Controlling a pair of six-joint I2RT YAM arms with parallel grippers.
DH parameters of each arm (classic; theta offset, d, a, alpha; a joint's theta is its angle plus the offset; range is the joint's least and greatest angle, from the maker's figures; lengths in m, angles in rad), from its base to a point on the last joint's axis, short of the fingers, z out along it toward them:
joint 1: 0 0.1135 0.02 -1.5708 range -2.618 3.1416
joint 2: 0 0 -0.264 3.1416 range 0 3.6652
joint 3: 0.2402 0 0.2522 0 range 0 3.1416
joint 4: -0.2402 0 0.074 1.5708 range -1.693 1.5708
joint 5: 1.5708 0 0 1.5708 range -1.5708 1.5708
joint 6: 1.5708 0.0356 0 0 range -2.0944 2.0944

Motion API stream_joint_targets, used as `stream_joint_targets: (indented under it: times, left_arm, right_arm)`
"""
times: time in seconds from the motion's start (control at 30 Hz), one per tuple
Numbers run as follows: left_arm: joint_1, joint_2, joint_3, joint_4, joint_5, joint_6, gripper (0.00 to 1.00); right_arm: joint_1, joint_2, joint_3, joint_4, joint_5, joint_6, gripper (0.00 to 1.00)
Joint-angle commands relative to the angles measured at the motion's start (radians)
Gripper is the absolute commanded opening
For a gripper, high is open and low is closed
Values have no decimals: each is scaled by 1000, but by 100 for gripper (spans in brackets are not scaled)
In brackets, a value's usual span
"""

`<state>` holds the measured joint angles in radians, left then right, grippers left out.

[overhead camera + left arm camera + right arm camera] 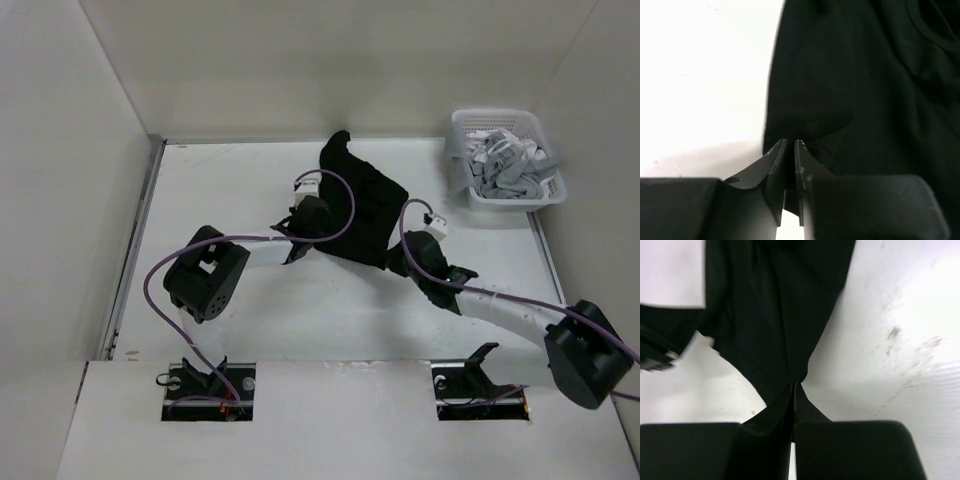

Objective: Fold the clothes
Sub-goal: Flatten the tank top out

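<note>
A white table (300,320) seen from above, closed in by plain white walls (300,60) at the back and on both sides. A white board (340,420) runs along the near edge, with two cut-outs where the arm bases sit. In the far right corner stands a white plastic basket (462,160) with slotted sides, and grey-white striped garments (510,160) are heaped inside it. A black T-shirt (365,205) lies bunched and rumpled on the far middle of the table, well apart from the basket, with one part rising toward the back wall. The two black-and-white arms reach in to it from either side, each trailing a purple cable (165,262). In the left wrist view, the left gripper (790,144) has its fingers drawn almost together on the lower corner of the shirt's near edge, and creases in the cloth run toward the tips. In the right wrist view, the right gripper (794,386) has its fingers pressed together, pinching a point of the black fabric, which fans out from the tips. The white surface beside it carries a few faint brownish smudges (895,332).
</note>
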<state>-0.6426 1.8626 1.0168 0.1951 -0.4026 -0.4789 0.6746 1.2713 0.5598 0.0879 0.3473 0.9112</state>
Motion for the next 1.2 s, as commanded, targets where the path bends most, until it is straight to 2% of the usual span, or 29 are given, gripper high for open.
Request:
stream_joint_targets:
  times: [0.0, 0.2, 0.3, 0.37, 0.47, 0.53, 0.57, 0.67, 0.77, 0.9, 1.0, 1.07, 1.17]
  left_arm:
    - [33, -74, -23, 38, -4, -65, 8]
    - [122, -395, -286, 96, 91, -223, 7]
    - [177, -575, -414, 70, 97, -240, 9]
    - [234, -698, -498, 2, 105, -268, 15]
    - [300, -793, -573, -72, 111, -290, 24]
    - [353, -838, -615, -101, 122, -302, 38]
    - [366, -847, -623, -115, 131, -309, 42]
    - [390, -867, -641, -129, 166, -313, 45]
    - [338, -820, -606, -117, 171, -271, 42]
    - [145, -694, -514, -109, 137, -167, 42]
    - [-3, -629, -457, -108, 17, -90, 48]
    - [-65, -577, -408, -115, -53, -31, 49]
    - [-158, -517, -345, -123, -68, 66, 40]
  right_arm:
    - [-48, -117, -11, -80, 58, -61, 4]
    - [-134, -302, -46, -171, 47, -116, 2]
    - [-143, -368, -49, -229, 41, -124, 2]
    - [-142, -375, -69, -255, 16, -115, 2]
    - [-148, -375, -119, -264, 1, -88, 1]
    - [-166, -377, -150, -270, -4, -72, 1]
    - [-168, -378, -155, -275, -14, -71, 2]
    - [-166, -374, -156, -292, -47, -66, 2]
    - [-154, -377, -167, -298, -51, -45, 5]
    - [-151, -369, -170, -295, -34, -44, 7]
    - [-158, -369, -175, -275, -42, -51, 6]
    - [-155, -365, -179, -263, -44, -52, 6]
    - [-154, -362, -184, -249, -47, -52, 6]
